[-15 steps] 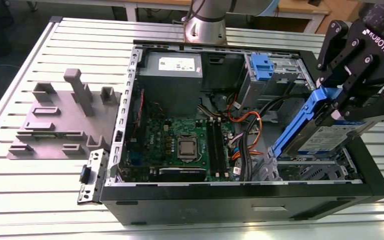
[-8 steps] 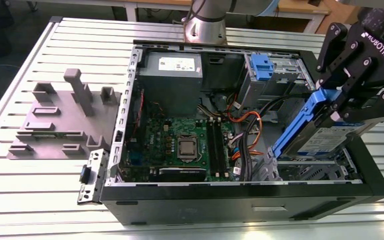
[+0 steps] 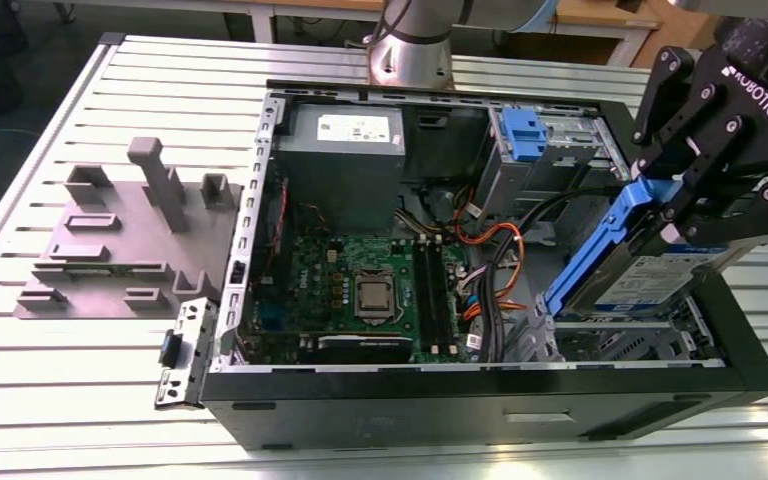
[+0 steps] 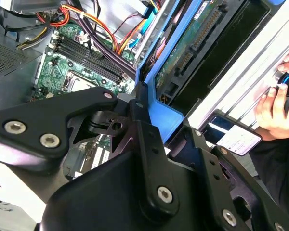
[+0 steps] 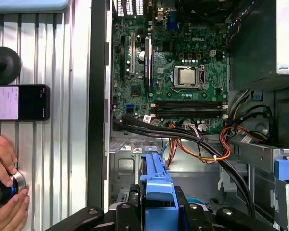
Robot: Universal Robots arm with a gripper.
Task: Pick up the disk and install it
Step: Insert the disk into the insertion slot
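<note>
Item: your gripper (image 3: 684, 205), black, two-fingered, pinched on the blue carrier frame of the disk (image 3: 651, 275). In the exterior view the fingers (image 3: 667, 140) clamp the frame's upper end; the disk hangs tilted below the tool, its silver body and white-and-blue label facing the exterior view's right, its lower end down among the metal walls of the drive cage (image 3: 624, 340).

Item: disk, second wrist view. The blue frame (image 4: 161, 108) runs away from the tool between the black finger links; the drive's green circuit-board underside (image 4: 183, 53) shows just beyond the fingers.

Item: disk, first wrist view. The blue frame (image 5: 156, 192) sits squarely between the tool's finger links, pointing toward the cage floor (image 5: 130, 166).

Item: open computer case (image 3: 491, 395), lying on its side directly under your tool. Beyond the disk lie the motherboard (image 3: 357, 290) with its bare processor (image 5: 188, 77), orange and black cables (image 5: 202, 144), a grey power supply (image 3: 344, 135) and a second blue carrier (image 3: 524, 135) at the far end.

Item: slatted metal table (image 3: 37, 380), carrying a grey fixture block (image 3: 124, 240) well apart from the tool.

Item: a person's hands (image 5: 5, 187) on a round knob, beside a phone (image 5: 19, 102) lying on the table, outside the case wall.
</note>
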